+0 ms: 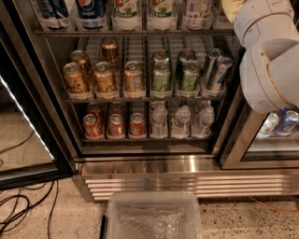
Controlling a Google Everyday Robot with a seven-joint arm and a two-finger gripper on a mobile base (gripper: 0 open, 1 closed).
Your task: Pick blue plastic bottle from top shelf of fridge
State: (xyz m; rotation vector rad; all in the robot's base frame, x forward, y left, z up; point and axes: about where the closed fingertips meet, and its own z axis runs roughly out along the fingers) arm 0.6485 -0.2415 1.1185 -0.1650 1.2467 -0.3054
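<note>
The fridge [46,107] stands open, with wire racks of drinks. Along the top edge of the view runs the top shelf [135,32], where only the lower parts of large bottles show. From left there are two dark-blue Pepsi bottles [91,8], two green-and-white labelled bottles [126,9] and a pale-labelled bottle [198,9] at the right end, probably the blue plastic bottle. Its cap is out of view. My white arm [271,60] fills the upper right, in front of the shelf's right end. The gripper itself is out of view.
The middle rack holds gold and green cans [133,77]. The lower rack holds red cans and small water bottles [182,121]. The ribbed steel base [187,182] lies below. A clear plastic bin [152,217] sits on the floor in front. The open door [28,140] and cables are at left.
</note>
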